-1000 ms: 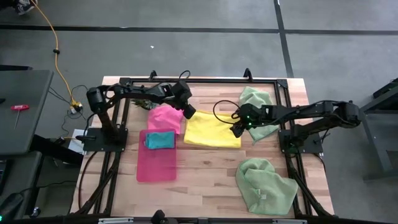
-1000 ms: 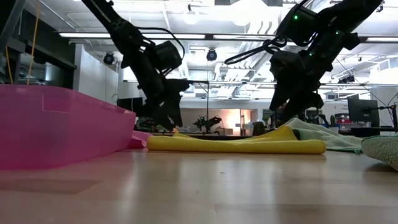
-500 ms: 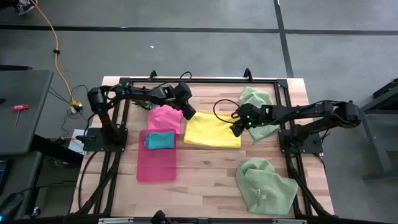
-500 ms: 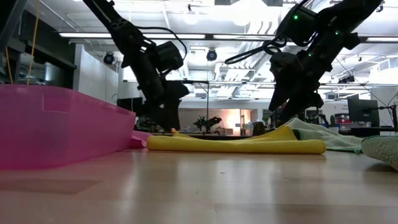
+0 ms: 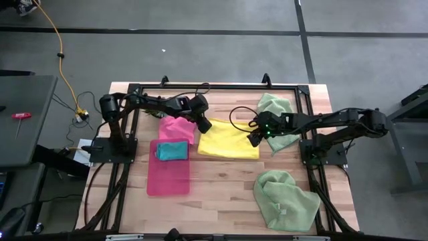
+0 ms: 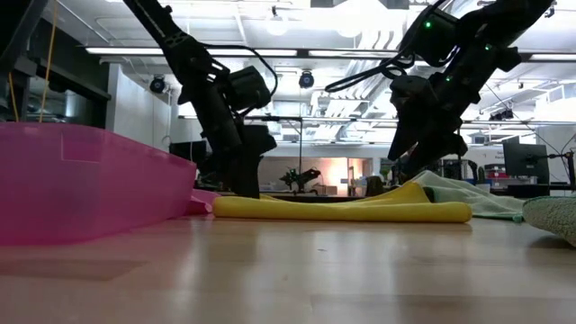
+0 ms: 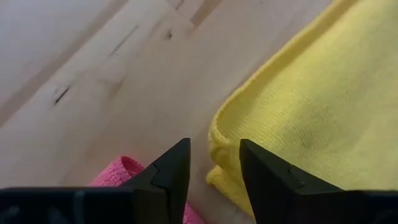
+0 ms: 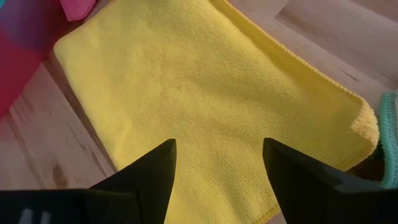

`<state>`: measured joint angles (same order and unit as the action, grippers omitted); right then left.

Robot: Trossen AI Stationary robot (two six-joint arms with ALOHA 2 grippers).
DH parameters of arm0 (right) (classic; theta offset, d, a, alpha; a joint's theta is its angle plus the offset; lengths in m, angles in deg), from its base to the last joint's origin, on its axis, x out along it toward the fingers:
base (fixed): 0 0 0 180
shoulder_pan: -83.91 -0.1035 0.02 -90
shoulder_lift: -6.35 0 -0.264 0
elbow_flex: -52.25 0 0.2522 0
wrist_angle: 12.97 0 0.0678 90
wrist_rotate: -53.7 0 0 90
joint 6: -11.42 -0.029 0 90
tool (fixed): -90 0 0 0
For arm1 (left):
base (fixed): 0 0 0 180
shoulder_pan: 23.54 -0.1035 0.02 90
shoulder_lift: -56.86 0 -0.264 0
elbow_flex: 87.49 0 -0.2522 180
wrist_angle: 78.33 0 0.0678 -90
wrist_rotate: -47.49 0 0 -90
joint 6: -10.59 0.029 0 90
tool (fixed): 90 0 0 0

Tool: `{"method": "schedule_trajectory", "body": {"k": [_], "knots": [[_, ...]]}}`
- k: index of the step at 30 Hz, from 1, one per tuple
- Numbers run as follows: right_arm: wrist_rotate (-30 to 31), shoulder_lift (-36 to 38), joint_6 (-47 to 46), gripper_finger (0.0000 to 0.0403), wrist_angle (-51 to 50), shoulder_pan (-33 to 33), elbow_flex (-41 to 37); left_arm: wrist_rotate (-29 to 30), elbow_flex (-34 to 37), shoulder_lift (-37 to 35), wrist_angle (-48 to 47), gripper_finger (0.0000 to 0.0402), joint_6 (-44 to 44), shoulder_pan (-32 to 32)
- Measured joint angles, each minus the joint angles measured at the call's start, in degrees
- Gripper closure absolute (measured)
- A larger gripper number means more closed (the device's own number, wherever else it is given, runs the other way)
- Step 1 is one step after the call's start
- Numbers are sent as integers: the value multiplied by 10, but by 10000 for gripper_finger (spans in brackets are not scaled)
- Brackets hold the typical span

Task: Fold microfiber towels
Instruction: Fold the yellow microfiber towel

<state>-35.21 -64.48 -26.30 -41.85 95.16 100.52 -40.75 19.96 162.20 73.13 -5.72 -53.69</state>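
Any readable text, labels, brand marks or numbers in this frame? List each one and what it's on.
No text can be read in any view.
Yellow towel, pink towel, teal towel, green towels: no tag or print shows.
Pink tray: unmarked.
Monitors in the room behind: too small and blurred to read.
Left gripper and right gripper: no markings on the fingers.

You get no readable text, label, brand, number or sign in any view. Towels, tray, table, arms: all unmarked as seen. Room behind table in low view: screens and fixtures too small to read.
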Motion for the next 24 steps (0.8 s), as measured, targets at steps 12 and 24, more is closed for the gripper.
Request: {"method": "schedule_trajectory", "body": {"k": [12,24], "knots": [[2,6,8,171,0,0,0,2,0,-38,1,394,30,0],[107,78,-73,171,-141,54,1,-26,0,-64,-6,401,30,15]]}}
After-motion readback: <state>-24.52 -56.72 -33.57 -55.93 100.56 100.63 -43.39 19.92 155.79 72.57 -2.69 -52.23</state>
